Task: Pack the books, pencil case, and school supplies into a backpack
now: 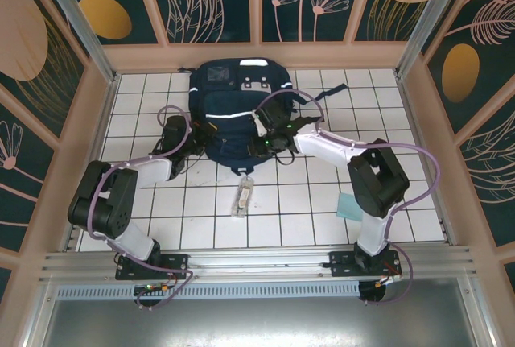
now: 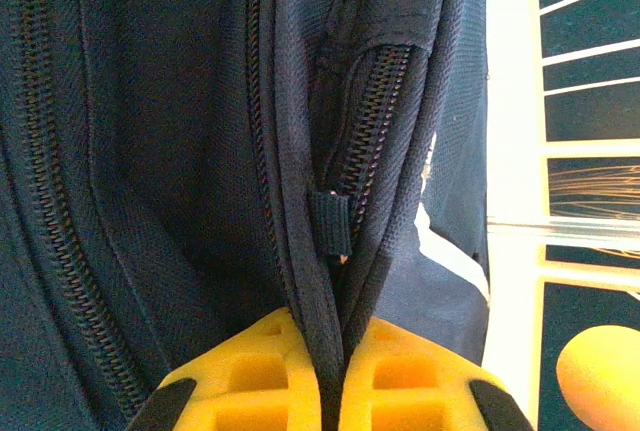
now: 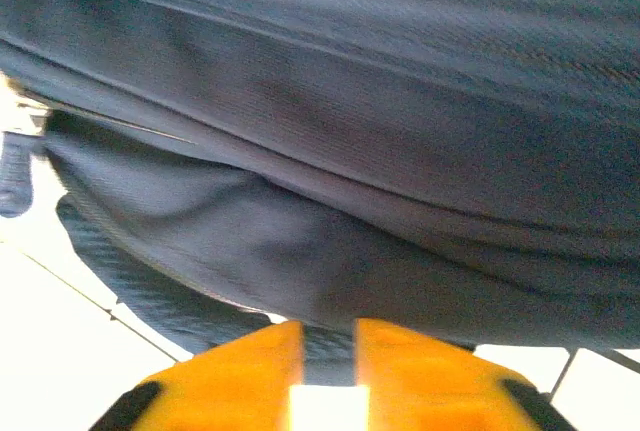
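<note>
The navy backpack [image 1: 233,109] lies flat at the back middle of the tiled floor. My left gripper [image 1: 195,136] is at its left edge; the yellow fingers [image 2: 270,361] are shut on a fold of backpack [image 2: 150,151] fabric beside a zipper [image 2: 375,121]. My right gripper [image 1: 269,144] is at its near right side. Its orange fingers [image 3: 250,371] stand slightly apart, with dark backpack [image 3: 350,151] fabric lying in the narrow gap. A small transparent tube [image 1: 243,199] lies in front of the backpack and a light-teal pad [image 1: 348,206] at the right. The books and pencil case are hidden.
Pink-framed walls with dark floral panels close in the tiled floor on three sides. A metal rail [image 1: 257,262] carrying both arm bases runs along the near edge. The right arm's elbow [image 1: 376,176] stands over the tiles beside the teal pad.
</note>
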Controlling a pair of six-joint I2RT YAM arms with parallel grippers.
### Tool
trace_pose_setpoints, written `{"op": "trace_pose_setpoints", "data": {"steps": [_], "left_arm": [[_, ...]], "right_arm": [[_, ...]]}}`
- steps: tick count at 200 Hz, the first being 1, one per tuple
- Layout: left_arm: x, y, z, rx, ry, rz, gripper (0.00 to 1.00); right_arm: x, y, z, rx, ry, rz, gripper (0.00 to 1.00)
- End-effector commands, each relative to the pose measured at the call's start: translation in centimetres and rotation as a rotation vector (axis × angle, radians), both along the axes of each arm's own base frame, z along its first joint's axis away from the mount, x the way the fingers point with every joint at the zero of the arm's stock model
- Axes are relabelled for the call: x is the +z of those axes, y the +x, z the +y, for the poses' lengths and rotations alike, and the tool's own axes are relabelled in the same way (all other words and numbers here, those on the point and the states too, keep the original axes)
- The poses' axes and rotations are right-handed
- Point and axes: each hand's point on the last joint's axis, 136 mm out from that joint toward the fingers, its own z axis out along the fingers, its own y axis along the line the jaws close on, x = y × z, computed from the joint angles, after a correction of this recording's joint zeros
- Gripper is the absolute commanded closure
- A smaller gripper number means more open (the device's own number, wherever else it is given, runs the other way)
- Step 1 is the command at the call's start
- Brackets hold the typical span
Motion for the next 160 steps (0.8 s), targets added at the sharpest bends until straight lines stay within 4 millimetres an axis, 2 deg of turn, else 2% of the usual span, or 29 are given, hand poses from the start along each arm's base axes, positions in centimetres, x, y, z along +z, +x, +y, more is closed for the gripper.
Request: {"op": "trace_pose_setpoints", "data": {"steps": [1, 34, 88, 135, 160], "left_arm": [[4.7, 0.4, -0.5, -0.006, -0.044, -0.144, 1.00], [5.7, 0.2, -1.1, 0.002, -0.086, -0.168, 1.00], [6.4, 0.0, -2.1, -0.012, -0.132, -0.183, 1.00], [7.2, -0.4, -2.4, -0.017, -0.150, -0.195, 1.00], [7.3, -0.7, -2.3, -0.012, -0.143, -0.198, 1.00]], "right_arm": [[3.9, 0.3, 5.1, -0.038, 0.208, 0.016, 0.71], [4.8, -0.5, 7.7, -0.114, 0.322, 0.066, 0.68], [2.6, 0.1, 7.2, -0.237, 0.271, 0.052, 0.62], [-0.1, 0.6, 8.9, -0.247, 0.247, 0.067, 0.63], [-1.5, 0.8, 8.7, -0.266, 0.181, 0.066, 0.72]]}}
